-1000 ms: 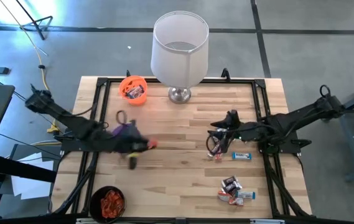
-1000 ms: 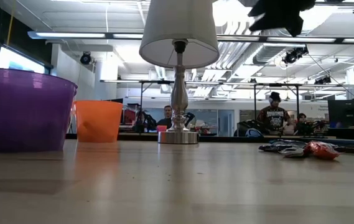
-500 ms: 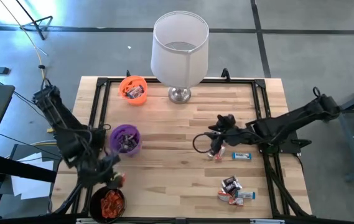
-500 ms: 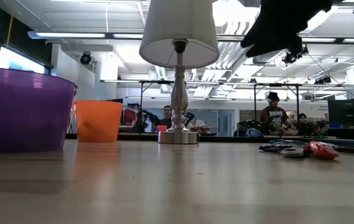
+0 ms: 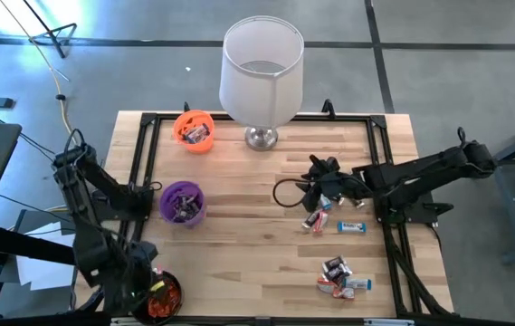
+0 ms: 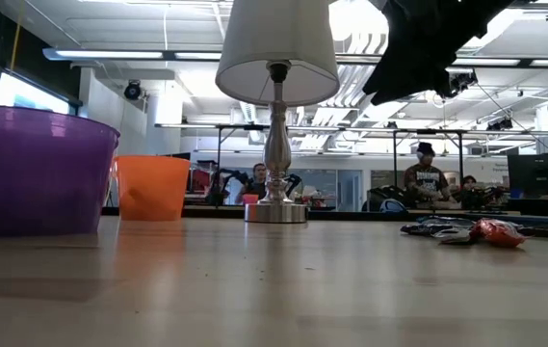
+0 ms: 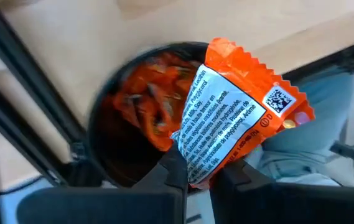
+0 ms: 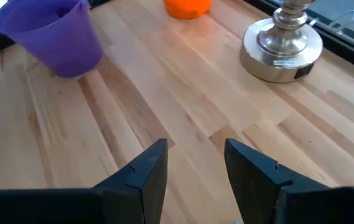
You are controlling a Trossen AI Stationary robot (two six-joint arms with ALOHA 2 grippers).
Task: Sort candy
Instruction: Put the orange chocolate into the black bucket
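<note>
My left gripper [image 5: 155, 288] hangs at the table's near left corner, over the black cup [image 5: 172, 301], and is shut on an orange-wrapped candy [image 7: 239, 118]. The cup [image 7: 102, 155] holds several orange candies. My right gripper [image 5: 311, 190] stands open above the wood at the middle right, with nothing between its fingers [image 8: 195, 155]. Loose candy lies flat on the table: two pieces [image 5: 315, 220] just nearer than that gripper, a silver-blue one [image 5: 351, 227], and a small heap [image 5: 340, 277] near the front edge. My left gripper pinches one end of the orange candy's wrapper [image 7: 195, 163] between its two fingers. The fingers come from above, pointing steeply down. The rest of the candy sticks out past the fingertips, lifted clear, above the mouth of the black cup.
A purple cup [image 5: 182, 202] with dark candies stands at the middle left and an orange cup [image 5: 194, 129] at the far left. A lamp with a white shade [image 5: 262, 68] stands at the far middle on its metal base [image 8: 282, 43]. Black frame rails run along the table's edges.
My left gripper has swung from beside the purple cup toward the near edge, rolling its wrist and tipping down, and now hangs over the black cup with the orange candy still in it. My right gripper has sunk a little and drifted toward the table's left.
</note>
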